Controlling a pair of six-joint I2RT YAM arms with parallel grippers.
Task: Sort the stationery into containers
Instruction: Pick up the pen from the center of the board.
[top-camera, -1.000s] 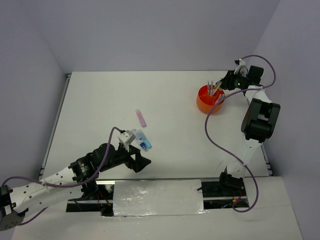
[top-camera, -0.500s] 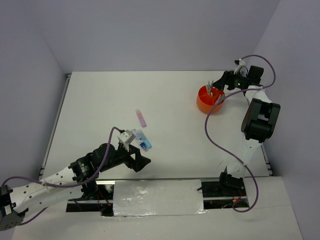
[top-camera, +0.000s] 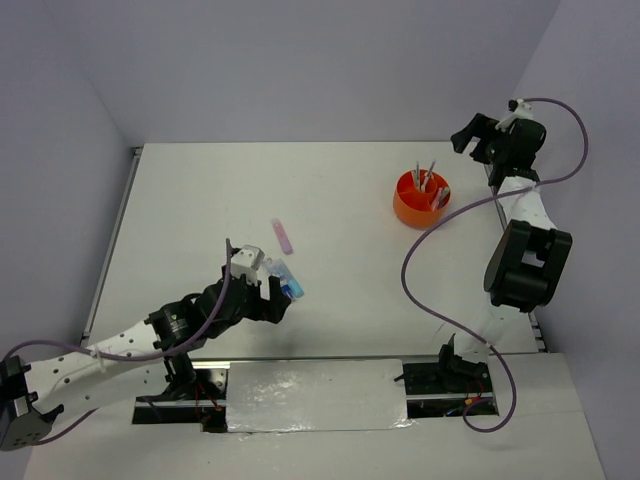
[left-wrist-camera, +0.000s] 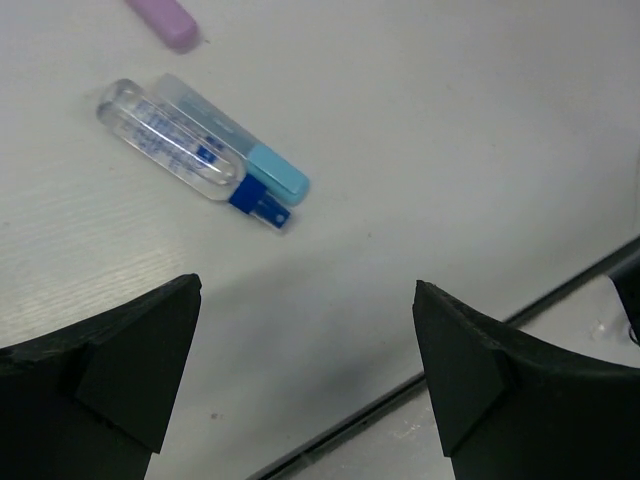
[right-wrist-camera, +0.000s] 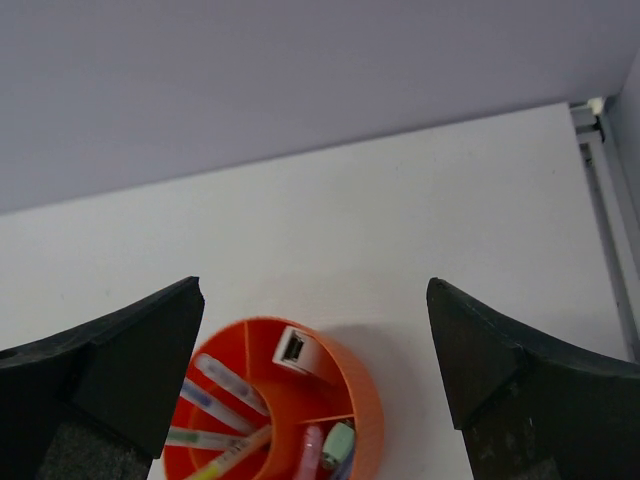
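We see left gripper (left-wrist-camera: 305, 330) jaws wide apart, low just beside blue-and-clear piece (left-wrist-camera: 180, 150) on table (left-wrist-camera: 450, 120) | right gripper (right-wrist-camera: 312, 300) jaws apart, empty, raised beyond orange organiser (top-camera: 408, 212) holding pens (right-wrist-camera: 225, 385)

Jaws wide apart on both: left gripper (top-camera: 272, 298) low at 7 o'clock, right gripper (top-camera: 468, 135) high at 2 o'clock.

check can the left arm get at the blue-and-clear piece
Probably yes: the left gripper hangs near the blue-and-clear piece, jaws open, nothing over it; only a pale blue stick lies against it.
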